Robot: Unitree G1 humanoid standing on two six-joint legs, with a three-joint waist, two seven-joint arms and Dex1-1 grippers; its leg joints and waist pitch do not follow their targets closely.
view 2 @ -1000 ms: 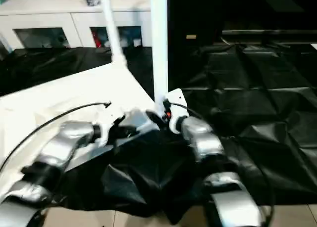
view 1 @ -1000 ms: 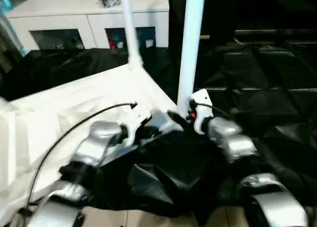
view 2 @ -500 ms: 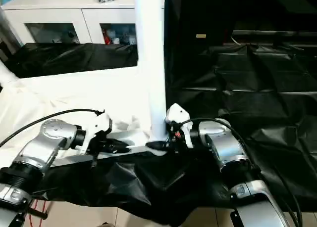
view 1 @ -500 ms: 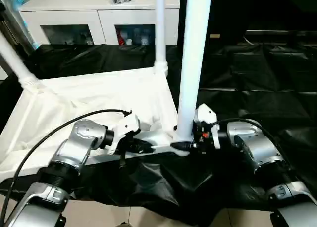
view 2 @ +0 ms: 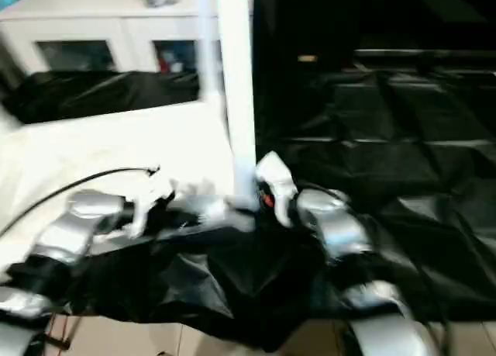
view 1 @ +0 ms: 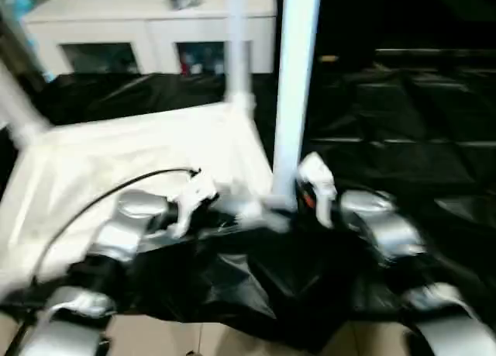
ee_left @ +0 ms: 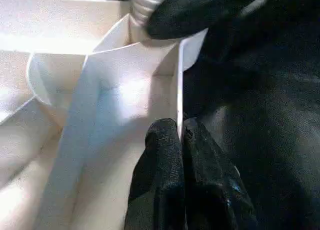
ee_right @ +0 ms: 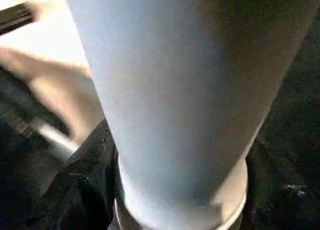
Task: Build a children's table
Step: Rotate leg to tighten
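Left eye view, blurred: upturned white tabletop (view 1: 132,150), seemingly 3 upright legs (view 1: 294,92).

A big work table (view 1: 403,123) draped in crinkled black cloth (view 1: 263,286) carries everything; the cloth hangs over the near edge toward pale floor tiles (view 1: 155,336); directly on it lies the white table top (view 1: 116,154), underside up, on the left part

Upright leg (view 1: 293,92) in tabletop's (view 1: 132,150) near-right corner
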